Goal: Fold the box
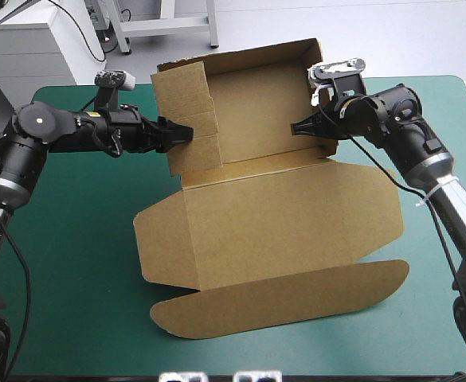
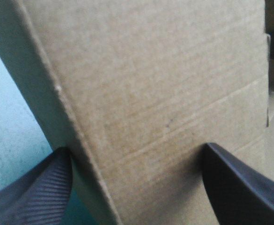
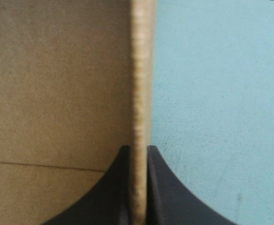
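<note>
From above, the brown box [image 1: 288, 223] sits in the middle of the teal-green worktop [image 1: 65, 239]. Its far part is raised and its lid lies flat toward the near edge. The left gripper [image 1: 181, 131] meets the raised left wall, and the right gripper [image 1: 299, 127] is at the right wall's edge.

In the left wrist view, the gripper is released: its black fingers [image 2: 33, 192] stand well apart, with the wall between them.

In the right wrist view, the gripper is clenched on the board's thin edge.

The box [image 1: 280, 231] is plain brown, the cover [image 1: 73, 239] teal-green, fingers [image 2: 38, 187] ribbed black.
</note>
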`<state>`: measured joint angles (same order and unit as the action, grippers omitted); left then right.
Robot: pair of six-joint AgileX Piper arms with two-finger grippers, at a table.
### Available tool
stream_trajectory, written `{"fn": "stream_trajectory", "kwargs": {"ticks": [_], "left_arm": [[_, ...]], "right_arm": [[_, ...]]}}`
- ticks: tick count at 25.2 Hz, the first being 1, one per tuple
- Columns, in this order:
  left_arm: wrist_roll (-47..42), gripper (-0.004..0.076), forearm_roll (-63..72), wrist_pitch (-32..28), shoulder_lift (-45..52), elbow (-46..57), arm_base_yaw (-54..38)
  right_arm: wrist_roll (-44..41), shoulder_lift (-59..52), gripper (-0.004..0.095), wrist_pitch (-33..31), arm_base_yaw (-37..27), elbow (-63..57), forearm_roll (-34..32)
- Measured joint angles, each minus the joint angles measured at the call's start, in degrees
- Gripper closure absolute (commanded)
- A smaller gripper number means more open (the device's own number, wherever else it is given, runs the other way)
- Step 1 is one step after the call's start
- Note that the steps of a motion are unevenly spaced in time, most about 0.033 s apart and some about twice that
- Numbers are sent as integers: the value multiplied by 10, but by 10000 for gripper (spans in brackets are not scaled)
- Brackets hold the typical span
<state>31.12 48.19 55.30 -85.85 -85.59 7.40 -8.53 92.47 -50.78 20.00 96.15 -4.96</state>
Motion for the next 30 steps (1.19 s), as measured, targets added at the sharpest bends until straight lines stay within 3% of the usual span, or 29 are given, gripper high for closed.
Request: {"fn": "stream_trajectory", "kwargs": {"ticks": [4,9,14,30], "left_arm": [[-79,227,-72,-59,-1,-5,62],[-164,362,-132,-95,-1,-5,81],[-205,727,-189,-106,-1,-5,81],[-223,732,-242,-90,-13,-5,81]], "right_arm": [[-1,0,922,-1,0,0,0],[4,0,922,-2,-2,0,10],[20,1,922,-5,-2,0,21],[38,1,922,-38,-2,0,39]]}}
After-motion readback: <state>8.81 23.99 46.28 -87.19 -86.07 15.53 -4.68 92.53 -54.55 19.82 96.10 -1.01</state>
